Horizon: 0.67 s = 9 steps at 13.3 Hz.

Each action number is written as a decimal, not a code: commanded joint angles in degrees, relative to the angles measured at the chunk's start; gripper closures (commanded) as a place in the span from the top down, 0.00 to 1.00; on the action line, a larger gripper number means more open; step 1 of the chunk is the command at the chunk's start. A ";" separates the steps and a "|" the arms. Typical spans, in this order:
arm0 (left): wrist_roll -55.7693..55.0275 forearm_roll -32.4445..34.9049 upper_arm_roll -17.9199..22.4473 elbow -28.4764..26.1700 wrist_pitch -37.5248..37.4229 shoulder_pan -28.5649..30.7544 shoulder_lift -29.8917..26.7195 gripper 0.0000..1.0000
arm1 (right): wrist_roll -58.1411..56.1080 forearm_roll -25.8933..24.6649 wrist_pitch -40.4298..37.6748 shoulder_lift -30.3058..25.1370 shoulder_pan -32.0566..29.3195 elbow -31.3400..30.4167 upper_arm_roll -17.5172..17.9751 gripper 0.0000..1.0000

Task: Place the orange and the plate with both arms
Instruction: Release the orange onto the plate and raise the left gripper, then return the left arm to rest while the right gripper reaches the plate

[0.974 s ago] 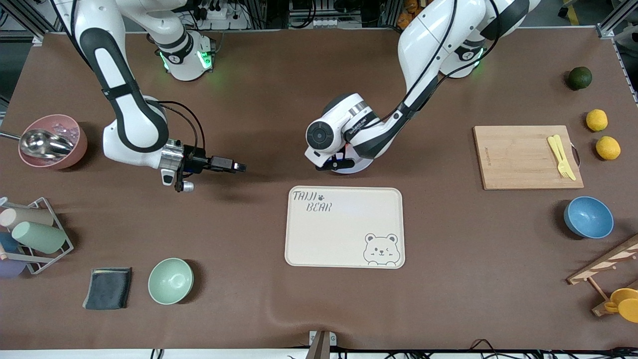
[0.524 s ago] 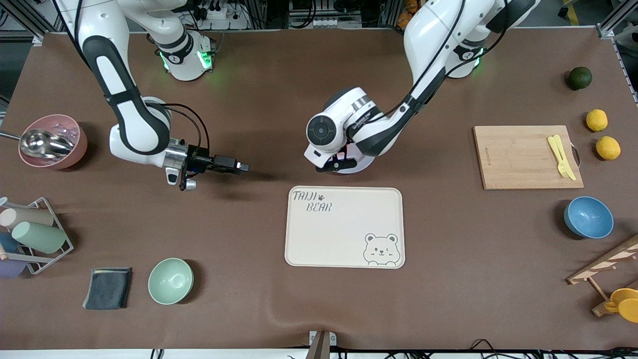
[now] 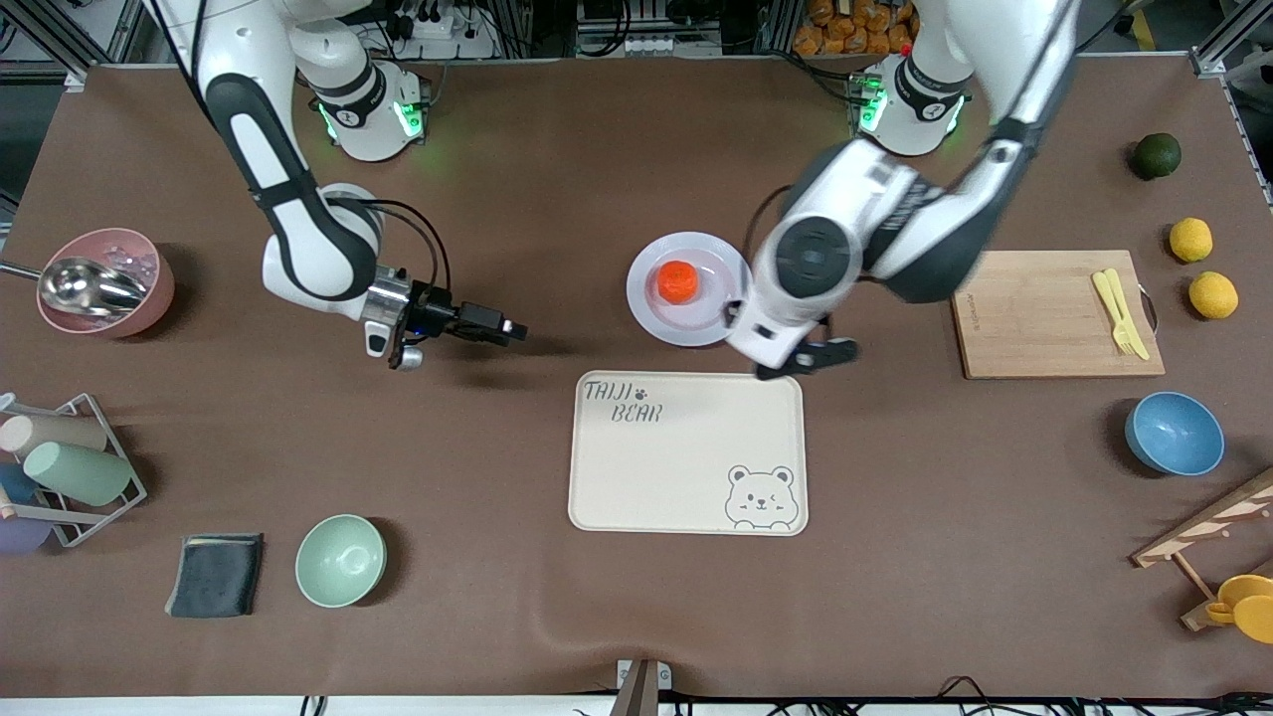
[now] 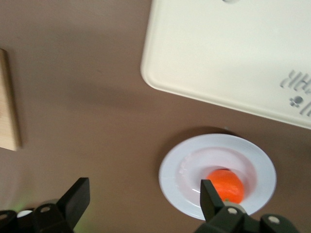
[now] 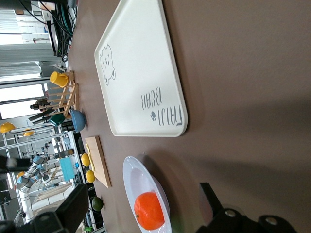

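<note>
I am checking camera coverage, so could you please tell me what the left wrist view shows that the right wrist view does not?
Only the left wrist view shows the whole plate from above and the open left gripper over bare table. Only the right wrist view shows the tray's bear print, the blue bowl and the open right gripper. Both show the orange on the plate, the tray and the cutting board.

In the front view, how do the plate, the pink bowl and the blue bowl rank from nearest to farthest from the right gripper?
From the right gripper:
1. Plate, mid-table, holding the orange.
2. Pink bowl, at the right arm's end of the table.
3. Blue bowl, at the left arm's end.
</note>
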 commanded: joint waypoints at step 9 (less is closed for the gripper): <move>25.62 1.01 -0.89 -2.00 -1.80 20.80 -9.48 1.00 | -10.54 24.29 6.13 4.81 14.66 1.00 -0.28 0.83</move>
